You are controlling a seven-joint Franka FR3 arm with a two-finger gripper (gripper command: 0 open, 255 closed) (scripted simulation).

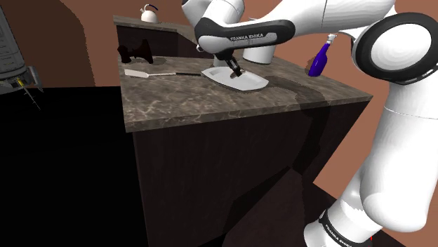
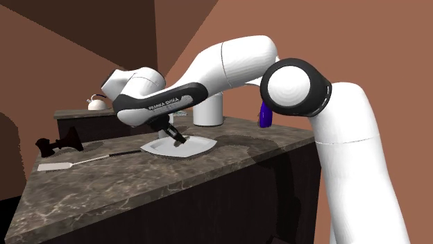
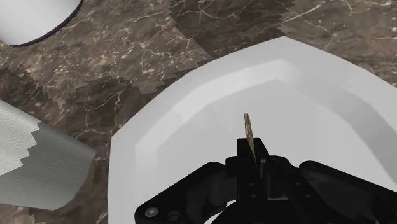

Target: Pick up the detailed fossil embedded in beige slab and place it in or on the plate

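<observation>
A thin beige fossil slab [image 3: 248,130] stands edge-on between my gripper's [image 3: 254,158] black fingers, which are shut on it. It hangs just above the white plate [image 3: 191,127], over the inner part of the dish. In the shoulder view the gripper [image 1: 236,73] points down onto the plate [image 1: 249,83] on the dark marble counter. The second exterior view shows the gripper [image 2: 179,138] low over the plate [image 2: 194,147], with the slab too small to make out there.
A white cylinder [image 2: 208,111] stands behind the plate and a blue spray bottle [image 1: 320,59] beyond the arm. A white spatula [image 1: 147,72] and a dark object [image 1: 137,52] lie toward the shoulder view's left. A kettle [image 1: 149,12] sits at the back. The counter's front edge [image 1: 210,116] drops off.
</observation>
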